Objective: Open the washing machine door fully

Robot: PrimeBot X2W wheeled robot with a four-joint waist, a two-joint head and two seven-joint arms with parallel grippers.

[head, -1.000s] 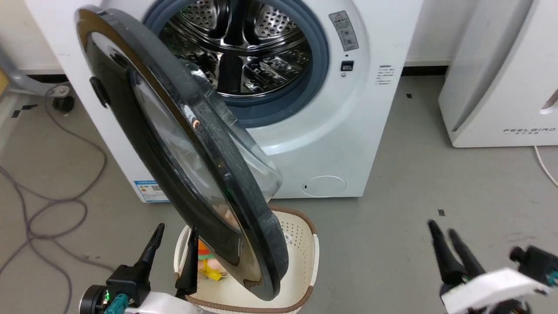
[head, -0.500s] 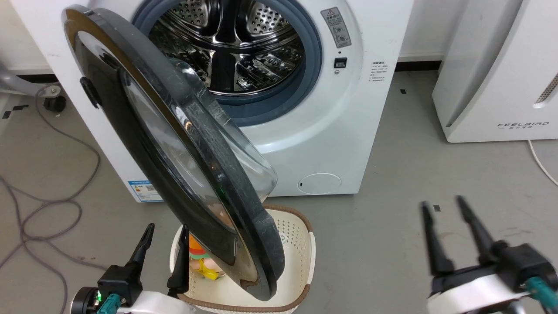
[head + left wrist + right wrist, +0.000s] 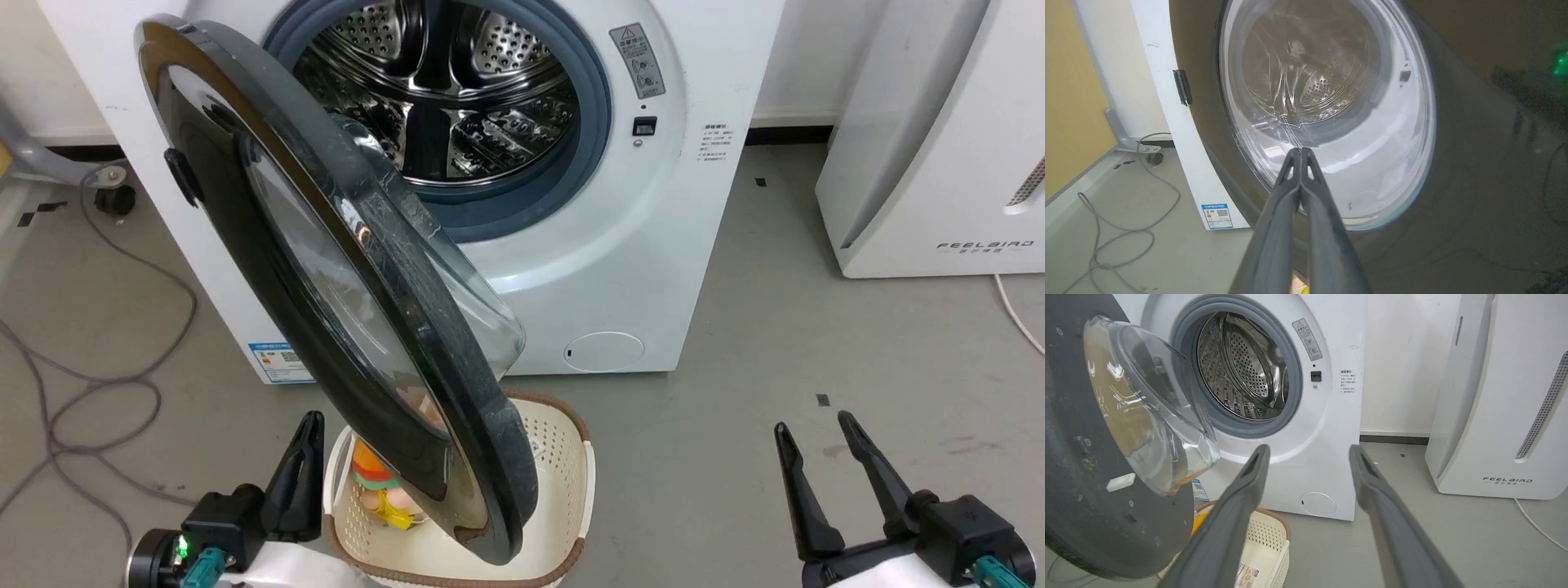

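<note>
The washing machine (image 3: 620, 269) is a white front-loader with its steel drum showing. Hinged at the left, the washing machine door (image 3: 245, 269) stands partly open, its free edge swung out over a basket. My left gripper (image 3: 309, 420) is shut on nothing, low at the left of the door's lower edge. Seen from the left wrist, the left gripper (image 3: 1300, 152) points at the door (image 3: 1327, 114) glass on its outer side. At the lower right, away from the door, my right gripper (image 3: 812, 425) is open and empty. The right gripper (image 3: 1309, 451) faces the machine (image 3: 1331, 457), with the door (image 3: 1069, 457) at its left.
A cream perforated basket (image 3: 563, 482) with colourful toys (image 3: 380, 490) sits on the floor under the door's free edge. A white FEELBIRD appliance (image 3: 922, 163) stands at the right. Grey cables (image 3: 82, 384) lie on the floor at the left, near a caster.
My left gripper's fingers have come together from open to shut. The right gripper has swung its fingers more upright. The camera shifted slightly; the door stands at the same angle.
</note>
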